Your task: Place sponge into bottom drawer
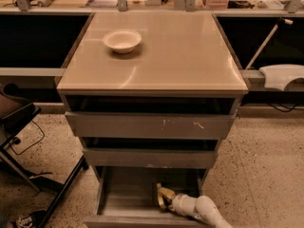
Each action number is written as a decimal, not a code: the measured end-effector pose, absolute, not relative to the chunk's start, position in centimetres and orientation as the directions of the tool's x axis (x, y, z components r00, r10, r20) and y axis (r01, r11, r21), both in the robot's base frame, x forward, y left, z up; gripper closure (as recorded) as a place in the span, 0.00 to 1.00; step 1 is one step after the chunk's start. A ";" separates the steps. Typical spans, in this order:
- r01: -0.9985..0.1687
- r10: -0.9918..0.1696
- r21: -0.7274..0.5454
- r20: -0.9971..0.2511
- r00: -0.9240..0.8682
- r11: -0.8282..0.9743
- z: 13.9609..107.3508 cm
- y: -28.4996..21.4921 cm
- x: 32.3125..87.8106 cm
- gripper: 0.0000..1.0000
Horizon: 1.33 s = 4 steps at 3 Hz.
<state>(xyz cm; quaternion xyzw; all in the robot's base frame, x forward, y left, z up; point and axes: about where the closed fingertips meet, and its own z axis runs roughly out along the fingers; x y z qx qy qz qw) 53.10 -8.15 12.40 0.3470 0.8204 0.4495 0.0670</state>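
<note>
My tool (164, 197), a yellowish-gold tip on a smooth white arm (202, 209), sits low inside the pulled-out bottom drawer (124, 196), a wide, shallow grey metal box, towards its right side. I cannot tell whether it is wide, narrow or holding anything, and I cannot make out the sponge apart from the tool. Above, two scuffed grey drawers (149, 126) stand partly out under the smooth beige table (185, 56), which carries a round white bowl (122, 40).

gripper (162, 196) in bottom drawer (126, 199) (bowl (122, 40) atop cabinet (185, 56))
</note>
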 end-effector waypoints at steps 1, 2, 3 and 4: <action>0.488 0.655 0.798 0.162 -0.738 0.353 12.0 -11.4 54.3 0.81; 0.487 0.655 0.799 0.162 -0.739 0.353 12.1 -11.3 54.3 0.58; 0.487 0.654 0.799 0.162 -0.739 0.353 12.1 -11.3 54.3 0.34; 0.487 0.654 0.799 0.162 -0.739 0.353 12.1 -11.3 54.3 0.11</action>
